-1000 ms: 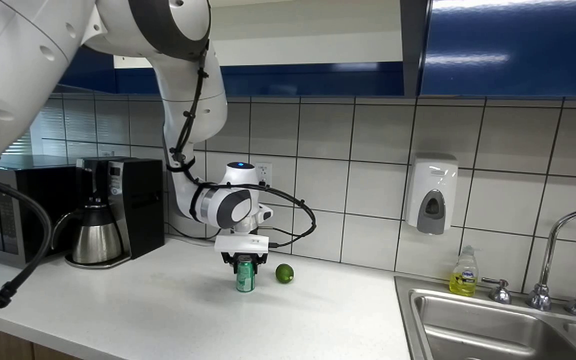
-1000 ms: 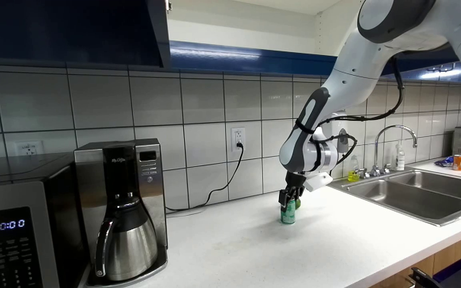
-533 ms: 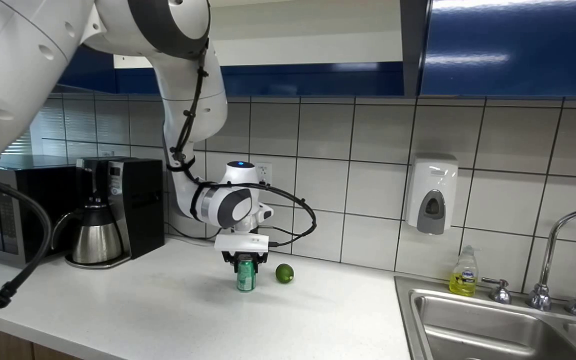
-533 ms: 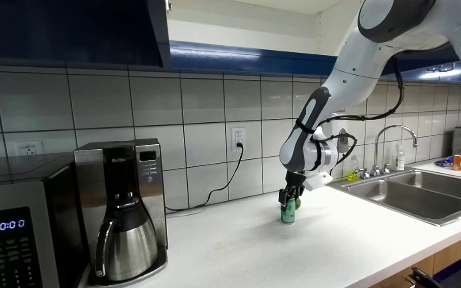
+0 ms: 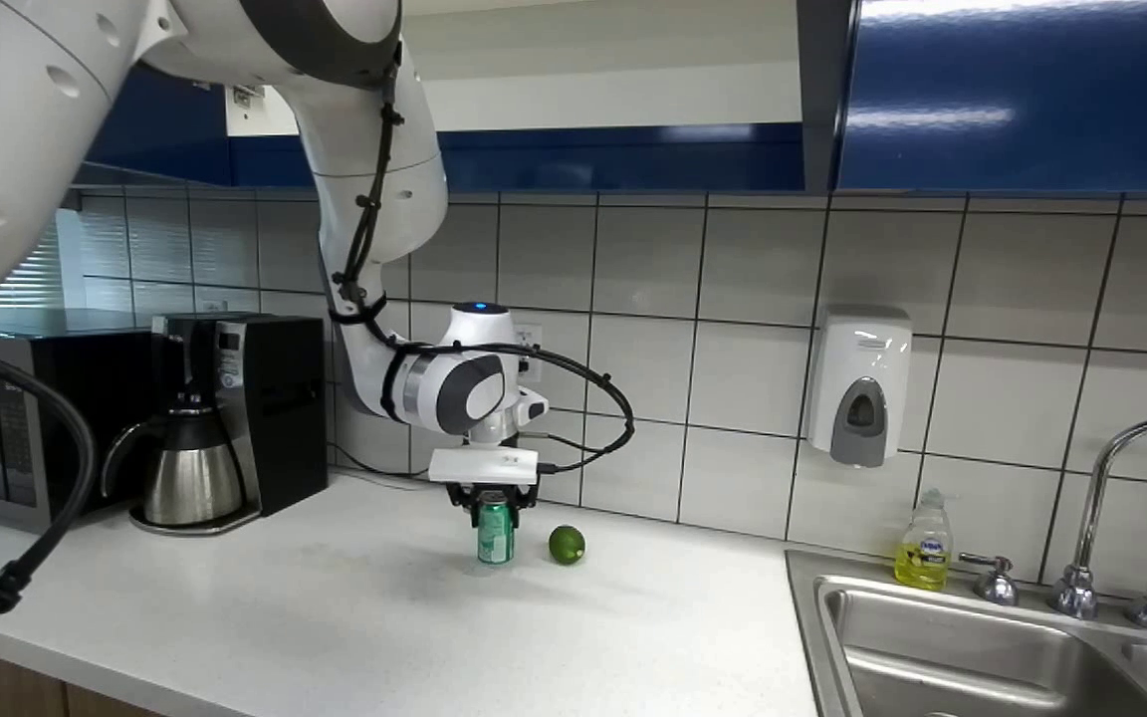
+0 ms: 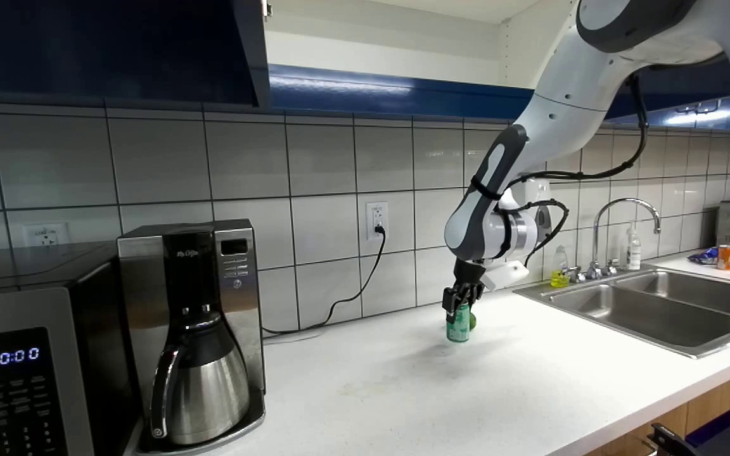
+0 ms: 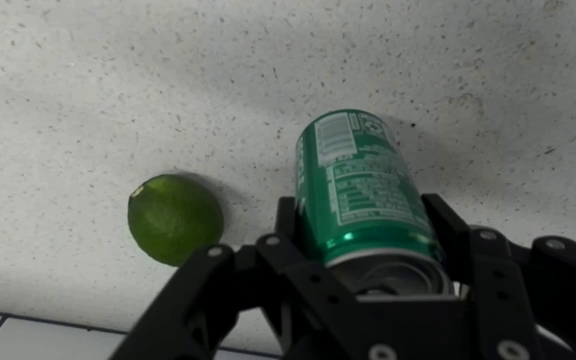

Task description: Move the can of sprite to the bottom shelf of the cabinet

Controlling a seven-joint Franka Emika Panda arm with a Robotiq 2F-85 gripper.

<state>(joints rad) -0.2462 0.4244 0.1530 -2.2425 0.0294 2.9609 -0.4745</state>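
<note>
Grasping the can of sprite (image 5: pixel 496 543), the gripper (image 5: pixel 495 515) is clamped on both its sides; can upright, lower middle of the frame in an exterior view, base looks just above the countertop (image 5: pixel 315 627). Wrist view alone makes out the barcode (image 7: pixel 335 139). Lime (image 6: pixel 473 321) mostly hidden behind the can in an exterior view, but plain at middle left of the wrist view. Microwave display (image 6: pixel 19 356), lower left, reads 0:00 in an exterior view only.
</note>
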